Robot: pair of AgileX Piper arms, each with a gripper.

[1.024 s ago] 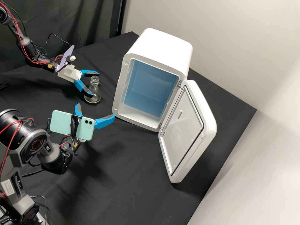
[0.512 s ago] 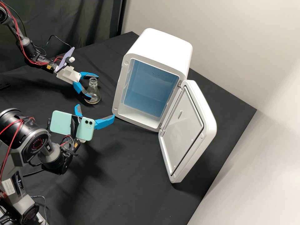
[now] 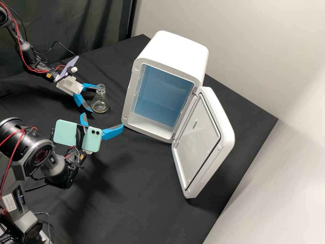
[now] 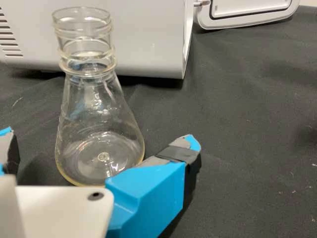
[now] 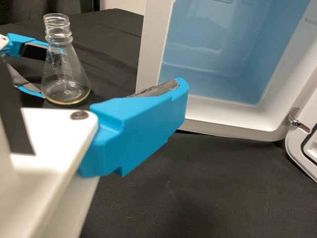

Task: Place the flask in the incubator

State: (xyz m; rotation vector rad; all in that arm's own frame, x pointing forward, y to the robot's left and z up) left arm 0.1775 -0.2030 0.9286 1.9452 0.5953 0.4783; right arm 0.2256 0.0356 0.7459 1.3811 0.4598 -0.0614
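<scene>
I saw the flask (image 3: 100, 100) standing on the table (image 3: 135, 196), left of the incubator (image 3: 169, 57), at the tips of the left gripper's (image 3: 93, 98) parted fingers. My right gripper (image 3: 103, 121) sat nearer, before the incubator's lower corner; its door (image 3: 203, 145) stood swung right.

High view: looks down slantwise on the open incubator (image 3: 176, 47) from well off. Both wrist views: low and close beside the incubator, sharing the flask (image 4: 96, 144).

Left claw (image 3: 94, 98) and right claw (image 3: 103, 121), both low, both splayed wide.
</scene>
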